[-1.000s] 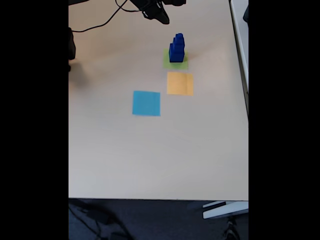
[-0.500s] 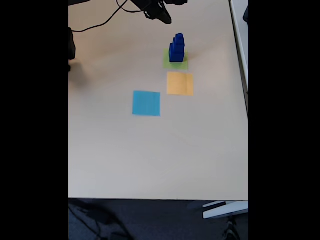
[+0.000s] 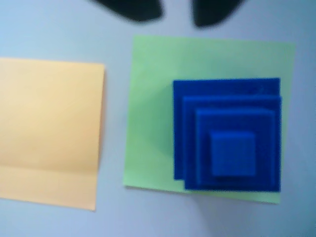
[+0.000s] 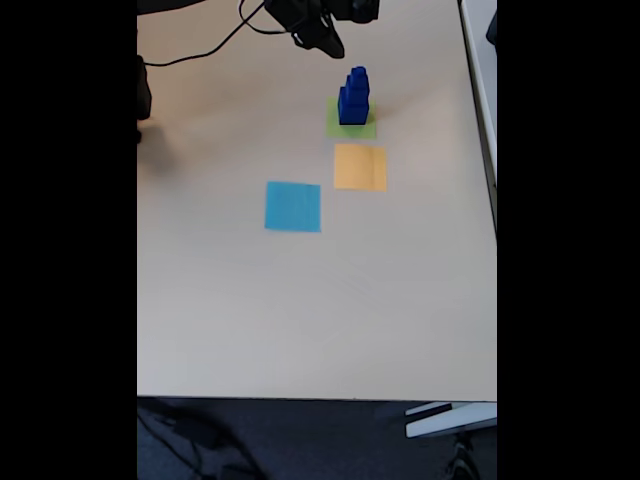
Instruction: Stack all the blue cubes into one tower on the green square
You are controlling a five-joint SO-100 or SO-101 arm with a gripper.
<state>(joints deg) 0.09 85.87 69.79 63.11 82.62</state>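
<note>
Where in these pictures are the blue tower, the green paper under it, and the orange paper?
tower [image 3: 233, 153], wrist view, on the top face of its smallest cube.
green square [image 3: 153, 113], wrist view, on the bare paper left of the cubes.
orange square [image 4: 360, 167], fixed view, on the middle of the sheet.

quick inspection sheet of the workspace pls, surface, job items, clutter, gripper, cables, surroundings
surface: pale beige table, bare over most of its area
job's things: tower of dark blue cubes stands on the green square; in the wrist view the tower sits toward one side of the square, four stepped levels visible, smallest on top
clutter: orange square and light blue square, both flat and bare
grippers: gripper apart from the tower, jaws parted, holding nothing
cables: black cable lies across the far end of the table
surroundings: dark floor below the near edge, more cables there; a pale bar near the table corner
</note>
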